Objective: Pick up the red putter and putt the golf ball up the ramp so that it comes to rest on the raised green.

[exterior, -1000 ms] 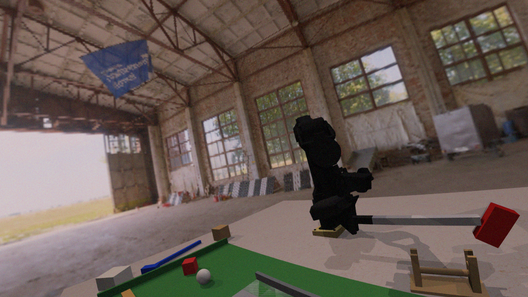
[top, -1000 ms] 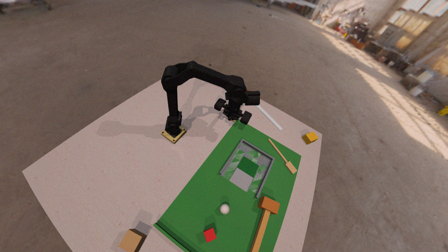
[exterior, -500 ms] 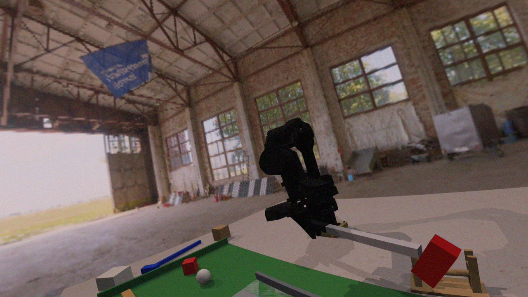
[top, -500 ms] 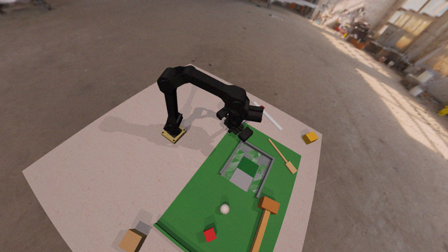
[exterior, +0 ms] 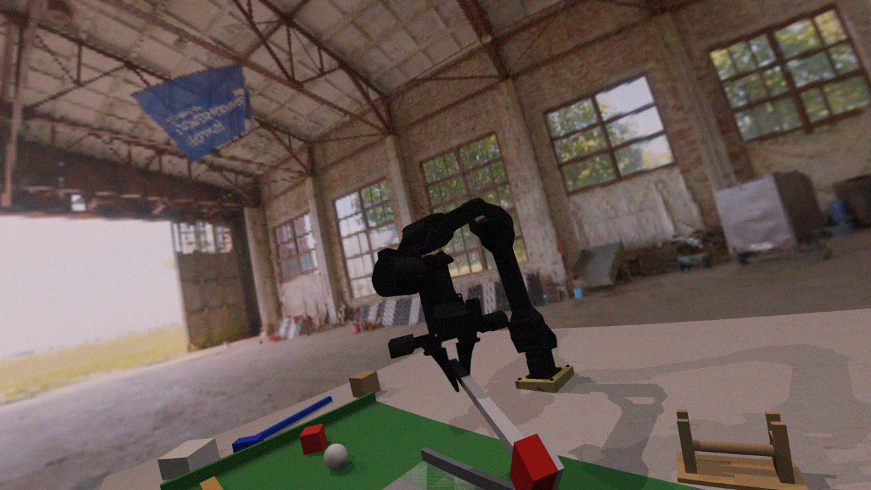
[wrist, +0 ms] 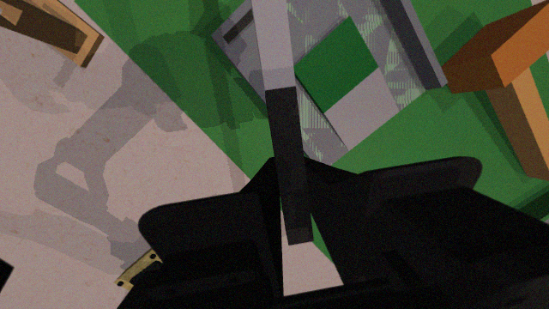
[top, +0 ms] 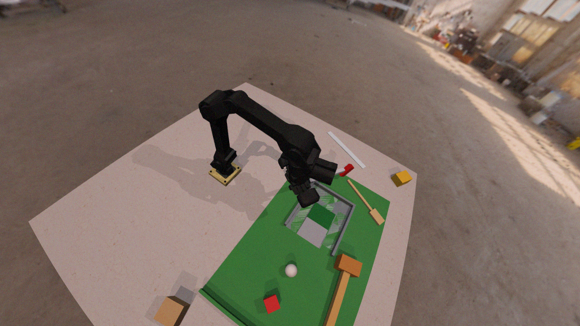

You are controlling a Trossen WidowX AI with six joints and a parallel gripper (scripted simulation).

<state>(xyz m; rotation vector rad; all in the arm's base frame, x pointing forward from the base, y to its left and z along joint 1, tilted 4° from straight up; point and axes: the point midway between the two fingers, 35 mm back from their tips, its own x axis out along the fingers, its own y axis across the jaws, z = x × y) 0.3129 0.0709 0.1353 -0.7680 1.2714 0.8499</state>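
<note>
My gripper is shut on the black grip of the red putter. The putter is off its rack, its pale shaft slanting down from the fingers. Its red head is beyond the mat's back edge in the top view; its exact height is unclear. The white golf ball sits on the green mat before the ramp. The dark raised green lies behind the ramp, inside grey walls. The arm partly hides those walls in the top view.
An empty wooden rack stands beside the mat. An orange mallet lies right of the ball, a small wooden mallet farther back. A red cube is near the ball. A blue club lies outside the mat's edge.
</note>
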